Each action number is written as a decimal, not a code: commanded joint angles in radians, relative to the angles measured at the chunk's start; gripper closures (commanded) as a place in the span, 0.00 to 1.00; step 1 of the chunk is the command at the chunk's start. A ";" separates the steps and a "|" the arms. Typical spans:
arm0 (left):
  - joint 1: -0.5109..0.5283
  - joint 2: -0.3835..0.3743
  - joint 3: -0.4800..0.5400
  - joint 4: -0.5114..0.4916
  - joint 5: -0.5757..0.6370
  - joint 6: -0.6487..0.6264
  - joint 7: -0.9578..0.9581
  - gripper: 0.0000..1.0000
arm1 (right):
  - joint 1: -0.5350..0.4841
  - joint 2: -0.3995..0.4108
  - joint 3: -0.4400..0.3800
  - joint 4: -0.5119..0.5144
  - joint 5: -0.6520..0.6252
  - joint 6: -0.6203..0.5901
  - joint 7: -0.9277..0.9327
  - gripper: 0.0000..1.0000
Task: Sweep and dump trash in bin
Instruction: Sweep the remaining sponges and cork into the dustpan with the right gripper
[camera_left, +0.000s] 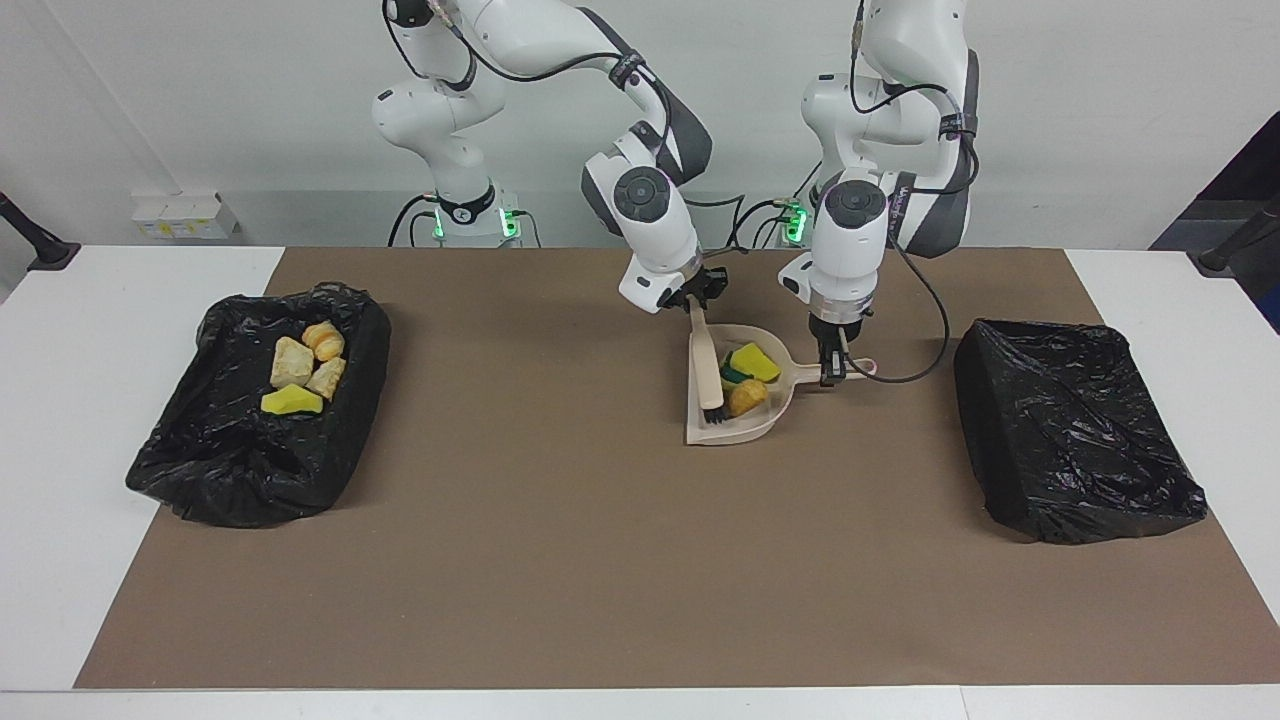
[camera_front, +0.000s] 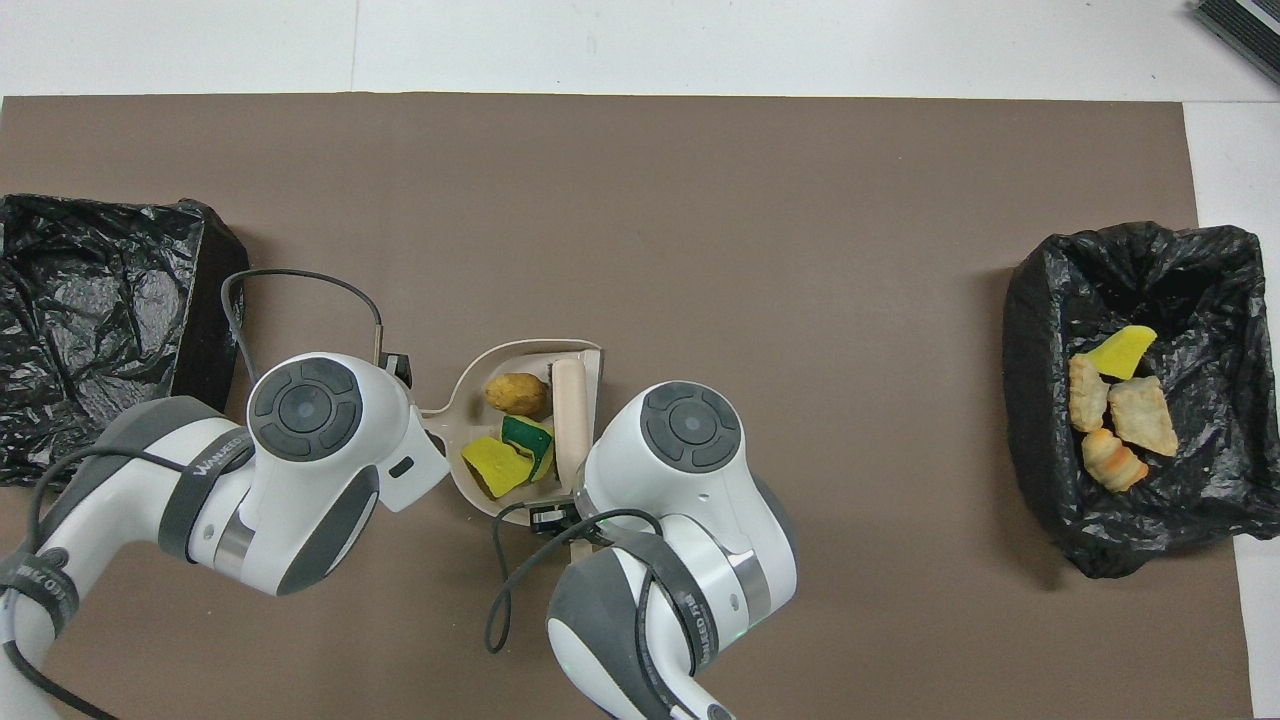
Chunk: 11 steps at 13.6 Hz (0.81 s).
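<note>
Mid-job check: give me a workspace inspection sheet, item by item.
Surface: brown mat on white table.
Job's things: dustpan holds yellow sponge chunk, green-sided sponge and orange-brown piece; four scraps lie in black-lined bin at right arm's end; second black-lined bin at left arm's end, contents not visible.
Clutter: nothing seen.
Grippers: left gripper shut on dustpan handle; right gripper shut on brush, bristles in the pan.
Cables: black cable loops from left wrist.
Surroundings: white wall.
</note>
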 joint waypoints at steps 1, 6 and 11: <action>0.014 -0.010 0.007 -0.029 0.022 0.026 -0.004 1.00 | -0.078 -0.062 0.001 -0.003 0.012 -0.122 -0.045 1.00; 0.072 0.007 0.008 0.034 0.022 0.005 0.048 1.00 | -0.135 -0.134 -0.002 -0.003 -0.130 -0.288 -0.035 1.00; 0.244 -0.062 0.011 0.112 0.008 -0.085 0.244 1.00 | -0.074 -0.170 0.004 -0.032 -0.213 -0.286 0.044 1.00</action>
